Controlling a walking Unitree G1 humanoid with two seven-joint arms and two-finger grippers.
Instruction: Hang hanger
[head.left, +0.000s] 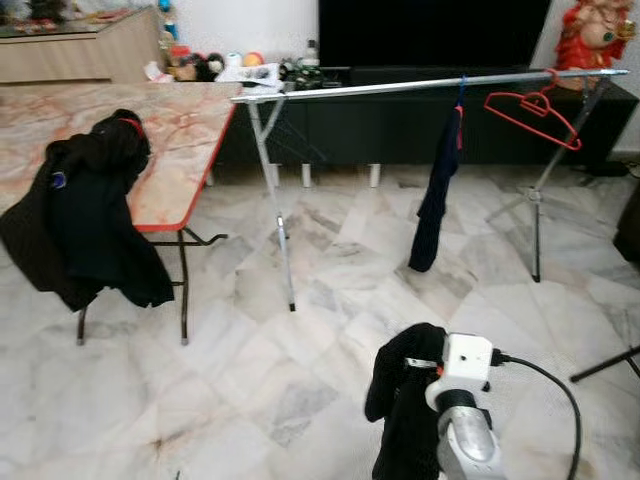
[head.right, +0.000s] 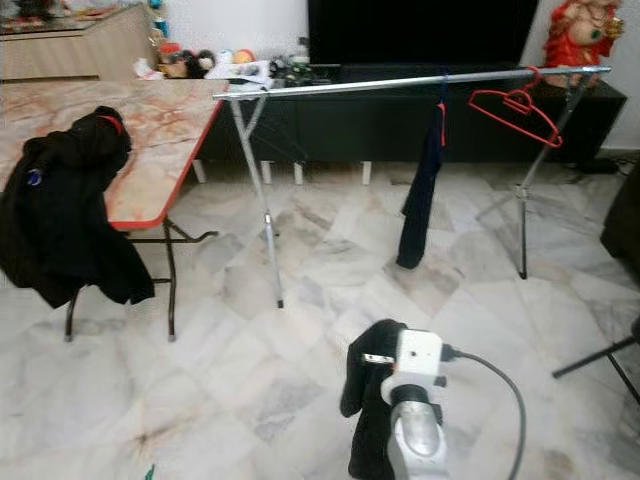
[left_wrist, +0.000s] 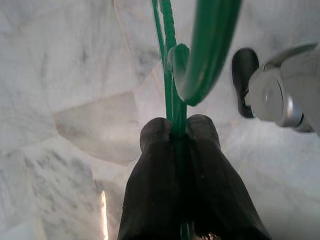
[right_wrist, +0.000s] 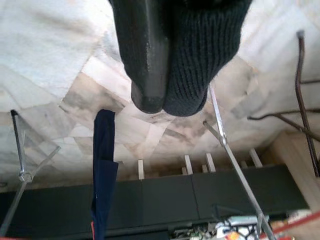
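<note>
Green plastic hanger (left_wrist: 172, 85) pinched between the pressed-together black fingers (left_wrist: 155, 150) of the left gripper (left_wrist: 172, 135), its hook curving across the upper centre of the left wrist view, above pale marble floor (head.left: 200, 380). Right gripper (right_wrist: 167, 100) at lower centre of the head views, on a silver arm (head.left: 465, 420); in the right wrist view, jaws pressed together, one finger (right_wrist: 147, 60) bare and the other covered by black knitted cloth (right_wrist: 205, 50), which hangs beside the wrist in the left eye view. Silver drying rack rail (head.left: 400, 87) across the upper middle of the frame, on slanted metal legs (head.left: 275, 215). Dark navy garment (head.left: 435, 200) hung from the rail right of centre; red hanger (head.left: 535, 115) hooked on the rail further right, tilted. Marble-patterned worktop (head.left: 170, 130) with red edge at upper left, a black jacket (head.left: 85, 215) draped over its near edge. Black low cabinet (head.left: 400, 125) behind the rack, small items blurred on its top. Red figurine (head.left: 595, 35) at upper right.
</note>
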